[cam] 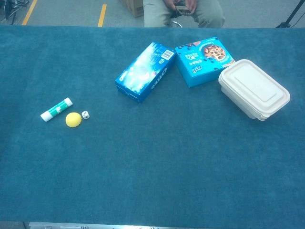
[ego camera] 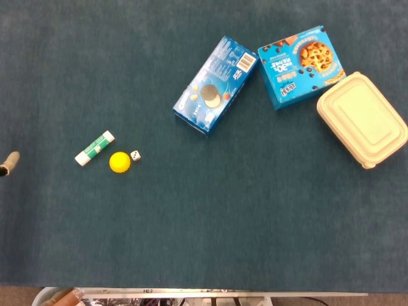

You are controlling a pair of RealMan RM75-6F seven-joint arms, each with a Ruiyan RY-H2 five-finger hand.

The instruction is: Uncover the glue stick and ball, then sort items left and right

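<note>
The green-and-white glue stick (ego camera: 94,147) (cam: 56,109) lies uncovered on the blue cloth at the left. The yellow ball (ego camera: 119,162) (cam: 73,119) rests just to its right, and a small white die (ego camera: 136,155) (cam: 85,114) sits beside the ball. Of my left hand (ego camera: 9,162) only one pale fingertip shows, at the left edge of the head view, well apart from the glue stick and holding nothing. The chest view shows no hand. My right hand is out of both views.
A blue Oreo box (ego camera: 215,85) (cam: 144,71) lies at centre back, with a blue cookie box (ego camera: 300,65) (cam: 203,60) to its right. A beige lidded container (ego camera: 361,118) (cam: 253,88) sits far right. A person (cam: 183,12) sits beyond the far edge.
</note>
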